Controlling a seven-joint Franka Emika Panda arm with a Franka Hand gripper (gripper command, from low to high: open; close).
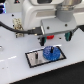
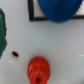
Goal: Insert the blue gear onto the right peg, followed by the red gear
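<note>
Toothed blue gear (image 1: 50, 52), smaller red gear (image 2: 39, 69)

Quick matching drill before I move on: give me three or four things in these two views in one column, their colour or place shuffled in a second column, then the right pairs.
Things:
1. blue gear
2. red gear
3. base plate
4. gripper

Colour or place:
A. lying on the white table, off the plate
B. flat dark-framed rectangle on the table
C. hanging above the plate
D. sitting on the plate, at the exterior view's right end

Pairs: 1-D, 2-A, 3-B, 4-C
</note>
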